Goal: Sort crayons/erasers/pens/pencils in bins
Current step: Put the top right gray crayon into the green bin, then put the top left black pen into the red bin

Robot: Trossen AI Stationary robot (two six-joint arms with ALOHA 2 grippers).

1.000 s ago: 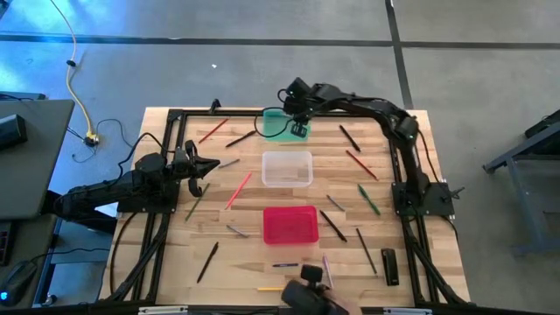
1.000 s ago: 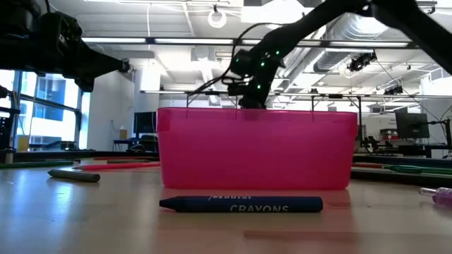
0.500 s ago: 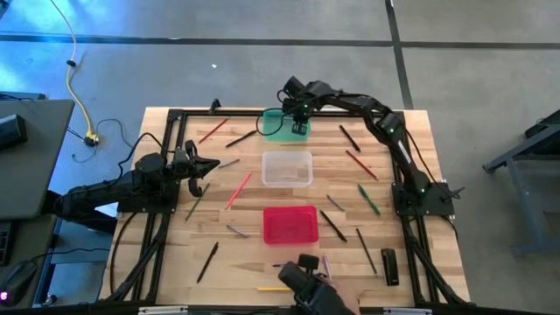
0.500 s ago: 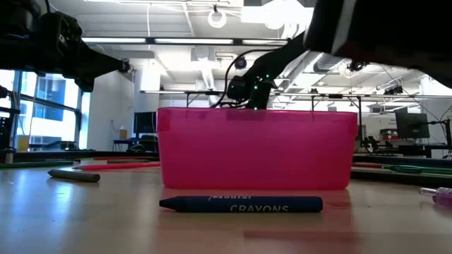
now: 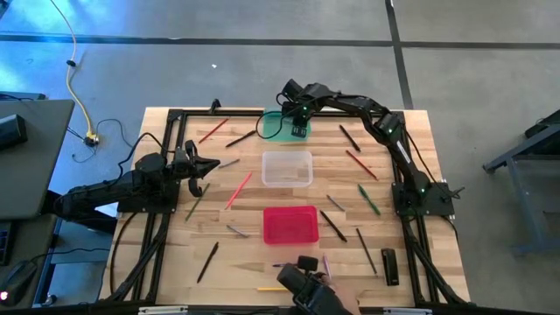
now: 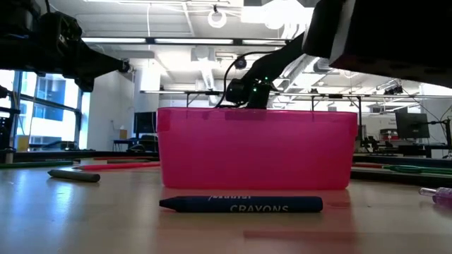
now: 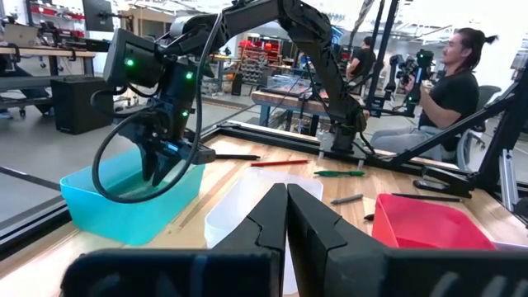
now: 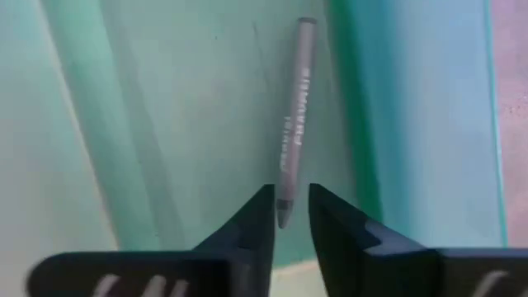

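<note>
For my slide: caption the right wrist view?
Right gripper open inside the teal bin, a grey crayon between its fingertips.

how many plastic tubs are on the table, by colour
teal green plastic tub: 1
clear plastic tub: 1
red plastic tub: 1
total: 3

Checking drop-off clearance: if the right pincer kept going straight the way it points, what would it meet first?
Probably the grey crayon lying on the floor of the teal bin; the right pincer points down into it, though depth is unclear.
</note>
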